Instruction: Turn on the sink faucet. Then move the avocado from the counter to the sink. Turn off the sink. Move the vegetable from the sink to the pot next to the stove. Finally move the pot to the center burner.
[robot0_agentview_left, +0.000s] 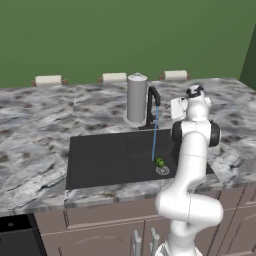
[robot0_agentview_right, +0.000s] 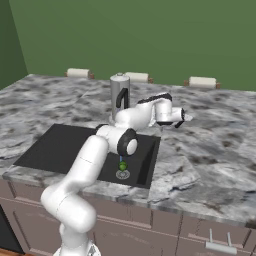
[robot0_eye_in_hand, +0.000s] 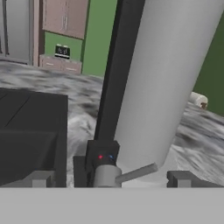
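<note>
Even, flat rendered light fills all three views, bright without a clear source. The grey-and-white marbled stone counter (robot0_agentview_left: 40, 130) shows no glare, and the wide matte black sink basin (robot0_agentview_left: 105, 160) stays uniformly dark, free of reflections. Cast shadows are nearly missing; the tall grey cylinder canister (robot0_eye_in_hand: 170, 74) carries only soft shading across its curve. All views look coarse and slightly soft, with blocky edges, most in the hand view's close-up.

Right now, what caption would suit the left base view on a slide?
Water runs from the sink faucet down beside the avocado in the sink, the arm's open gripper beside the tap.
</note>
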